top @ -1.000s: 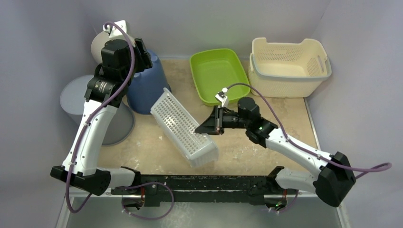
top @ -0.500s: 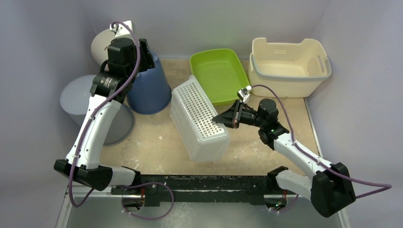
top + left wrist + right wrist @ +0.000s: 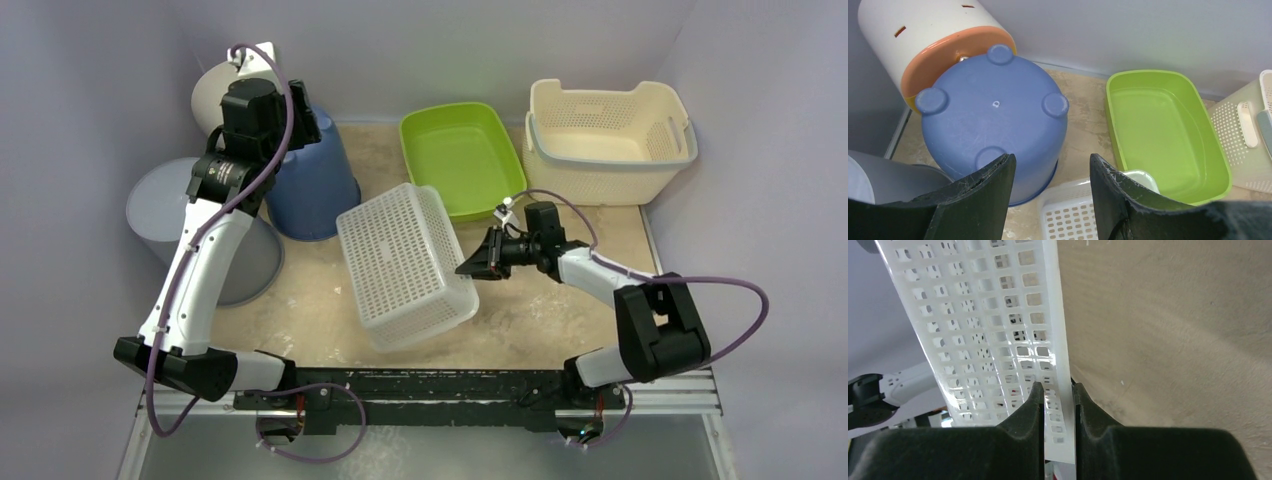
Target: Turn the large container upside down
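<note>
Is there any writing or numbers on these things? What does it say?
Blue bucket: a tiny raised mark in the middle of its upturned bottom, too small to read.
White basket: no writing shows.
Nothing else in view has words, numbers or signs I can read.

Six containers are on the counter (image 3: 540, 322): two perforated baskets, namely the white basket (image 3: 405, 262) and the cream basket (image 3: 608, 140), plus one green tub (image 3: 460, 160), one blue bucket (image 3: 315, 185), one grey bin (image 3: 152, 205) and one white-and-orange canister (image 3: 923, 40). There are two tools, the left tool (image 3: 1051, 162) and the right tool (image 3: 1057, 390).
</note>
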Available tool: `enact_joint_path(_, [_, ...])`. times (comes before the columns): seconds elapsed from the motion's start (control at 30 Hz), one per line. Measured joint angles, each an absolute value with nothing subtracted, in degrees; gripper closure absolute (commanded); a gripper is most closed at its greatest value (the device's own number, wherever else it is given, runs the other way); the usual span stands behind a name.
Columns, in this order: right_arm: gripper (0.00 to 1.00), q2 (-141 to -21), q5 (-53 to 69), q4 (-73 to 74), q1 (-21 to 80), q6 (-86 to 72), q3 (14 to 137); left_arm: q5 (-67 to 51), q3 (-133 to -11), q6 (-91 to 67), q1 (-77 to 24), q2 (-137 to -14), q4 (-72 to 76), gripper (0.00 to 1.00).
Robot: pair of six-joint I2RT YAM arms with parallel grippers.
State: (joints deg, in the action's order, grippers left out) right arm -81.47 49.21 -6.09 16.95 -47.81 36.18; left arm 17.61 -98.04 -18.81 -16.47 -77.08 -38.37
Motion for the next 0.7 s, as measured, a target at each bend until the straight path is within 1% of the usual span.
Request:
enact_joint_path(0.13, [0.94,-84.1,49.3,-0.3,17.4,-41.9,41.6,17.6,-98.0,-18.6,-16.1,-77.1,-38.3,0.44])
enact_joint_path(0.2, [0.91,-85.9,49.3,3.1,17.9,-38.9,44.6,17.6,-98.0,-18.5,-15.8,-77.1,-38.2,0.44])
enact_joint_path(0.27, [0.85,-88.6,49.3,7.1,20.0,-35.5,48.2,17.6,-97.6,-18.4,-15.6,-76.9,-37.9,0.44])
enact_joint_path(0.4, [0.75,-92.6,48.9,10.4,26.7,-32.5,52.4,17.5,-97.5,-18.4,-15.0,-76.9,-37.7,0.44])
enact_joint_path(0.5, [0.63,-93.4,47.5,12.4,30.3,-31.5,52.6,17.3,-97.5,-18.4,-14.8,-76.9,-37.4,0.44])
enact_joint_path(0.6, [0.56,-93.2,43.7,15.4,32.0,-29.8,52.6,17.0,-97.5,-18.5,-14.6,-76.9,-37.3,0.44])
enact_joint_path(0.7, [0.52,-93.2,38.9,18.5,31.6,-28.6,52.8,16.6,-97.5,-18.5,-14.6,-76.9,-37.1,0.44])
